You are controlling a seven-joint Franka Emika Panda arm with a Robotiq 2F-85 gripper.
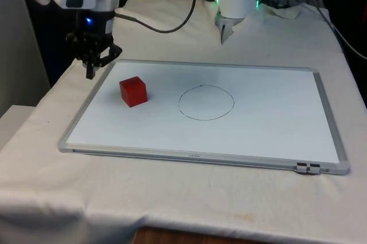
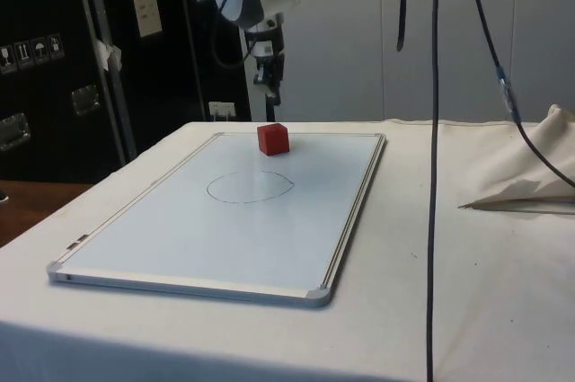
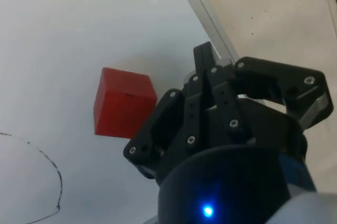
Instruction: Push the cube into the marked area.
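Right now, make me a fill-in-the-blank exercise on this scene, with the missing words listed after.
1. The cube on the whiteboard is ____ in colour.
2. The marked area is a hand-drawn ____.
3. The cube sits ____ the marked area, not touching its line.
4. The cube lies between the marked area and the ____.

Missing words: red; circle; outside; gripper
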